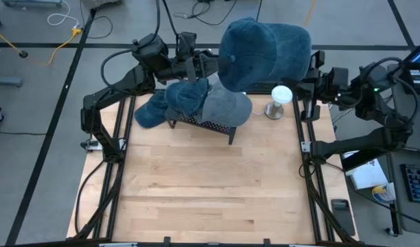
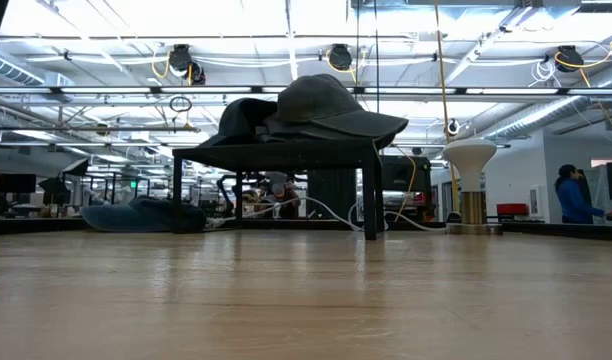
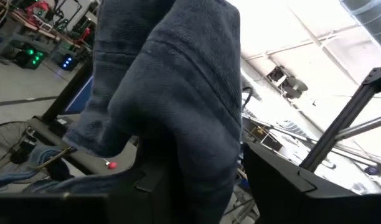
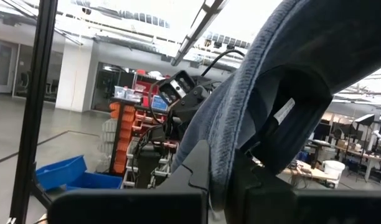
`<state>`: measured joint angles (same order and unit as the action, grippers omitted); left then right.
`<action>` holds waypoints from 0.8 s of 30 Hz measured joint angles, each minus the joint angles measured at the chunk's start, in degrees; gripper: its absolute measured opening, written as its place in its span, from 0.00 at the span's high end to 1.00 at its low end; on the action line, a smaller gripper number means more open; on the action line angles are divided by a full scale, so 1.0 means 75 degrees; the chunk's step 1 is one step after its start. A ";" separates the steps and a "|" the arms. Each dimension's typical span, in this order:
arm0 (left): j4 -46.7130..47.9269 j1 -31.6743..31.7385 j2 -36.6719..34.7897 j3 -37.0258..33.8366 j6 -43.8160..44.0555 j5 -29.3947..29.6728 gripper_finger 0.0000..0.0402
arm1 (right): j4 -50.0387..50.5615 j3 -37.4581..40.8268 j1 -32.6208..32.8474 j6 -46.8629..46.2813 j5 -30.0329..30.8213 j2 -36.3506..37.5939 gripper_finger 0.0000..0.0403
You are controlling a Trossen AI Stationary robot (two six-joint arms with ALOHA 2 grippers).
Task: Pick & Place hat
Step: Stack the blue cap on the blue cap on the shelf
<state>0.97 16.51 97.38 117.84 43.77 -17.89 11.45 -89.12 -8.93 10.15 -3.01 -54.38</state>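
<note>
Above the wooden tabletop (image 1: 203, 185), the right gripper's fingers pinch one blue hat (image 1: 265, 51) aloft, mid-carry; next, I judge, lowering it somewhere beside the black rack (image 1: 203, 123).

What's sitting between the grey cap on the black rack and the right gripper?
In the high view, a white mushroom-shaped stand stands between the grey cap and the right gripper.

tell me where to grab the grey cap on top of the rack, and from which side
Grip the brim of the grey cap: it juts flat past the edge of the black rack toward the white stand, clear in the low view. Coming in level from that side, one finger above and one below, looks best; the soft crown would probably just crumple.
</note>
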 joint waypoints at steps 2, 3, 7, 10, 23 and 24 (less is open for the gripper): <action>0.0005 0.0054 0.0000 0.0000 0.0002 0.0015 0.53 | 0.0007 0.0000 0.0000 0.0002 0.0000 0.0112 0.99; 0.0009 0.0092 0.0000 0.0000 0.0034 0.0083 0.53 | 0.0013 0.0000 0.0000 0.0025 0.0003 0.0193 0.99; 0.0073 0.0225 0.0000 0.0003 0.0282 0.0808 0.54 | 0.0270 0.0000 0.0003 0.0208 0.0384 0.0591 0.99; 0.0187 0.0230 0.0000 0.0003 0.0281 0.1232 0.57 | 0.0640 0.0000 0.0003 0.0338 0.0862 0.0842 0.99; 0.0577 0.0083 0.0000 0.0009 -0.0184 0.1460 0.62 | 0.0879 0.0002 0.0000 0.0892 0.1205 0.0377 0.99; 0.0610 0.0082 0.0000 0.0009 -0.0224 0.1498 0.61 | 0.0878 0.0006 0.0000 0.0944 0.1199 0.0315 0.99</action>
<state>5.55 17.12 97.38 117.91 42.09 -6.65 18.03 -89.08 -8.93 17.23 5.99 -52.01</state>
